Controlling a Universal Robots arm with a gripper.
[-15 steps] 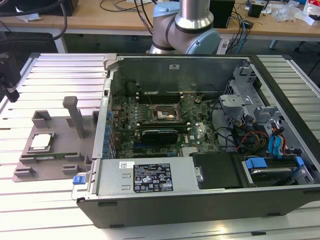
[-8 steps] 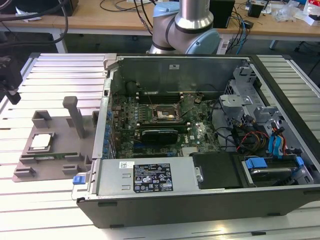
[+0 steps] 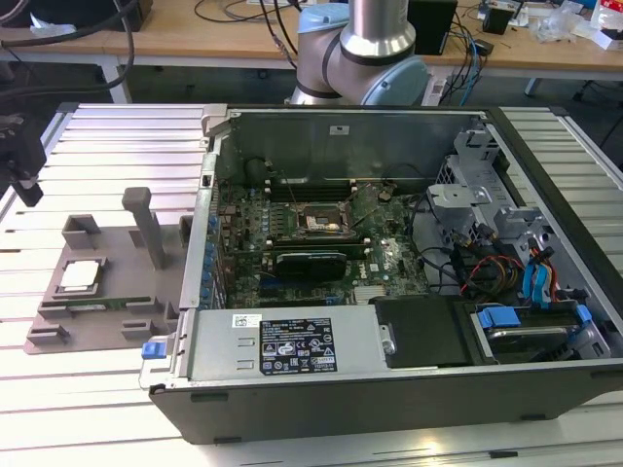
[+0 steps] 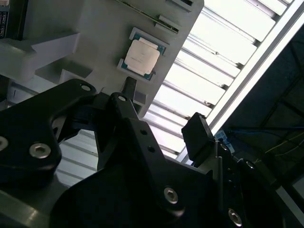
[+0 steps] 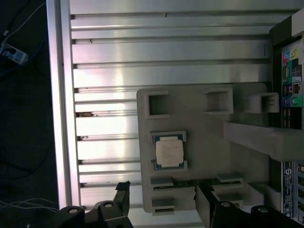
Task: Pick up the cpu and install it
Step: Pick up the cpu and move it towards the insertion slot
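The cpu [image 3: 80,275] [image 4: 141,56] [image 5: 169,152] is a flat square chip with a silvery top. It lies in a recess of the grey holder plate [image 3: 112,292] on the slatted table, at the exterior view's left. My gripper [image 5: 162,188] [image 4: 164,111] hangs above the table beside the holder, well clear of the chip. Its black fingers [image 5: 122,190] stand wide apart with nothing between them. In the exterior view the gripper [image 3: 24,185] is a dark shape at the left edge. The dark socket [image 3: 321,222] sits on the motherboard inside the open computer case.
The open computer case [image 3: 389,389] fills the exterior view's middle and right, with its power supply [image 3: 292,342], cables and drive cage. A tall grey post [image 3: 146,226] and small blocks rise from the holder plate. The table's metal edge [image 5: 61,118] borders a dark floor.
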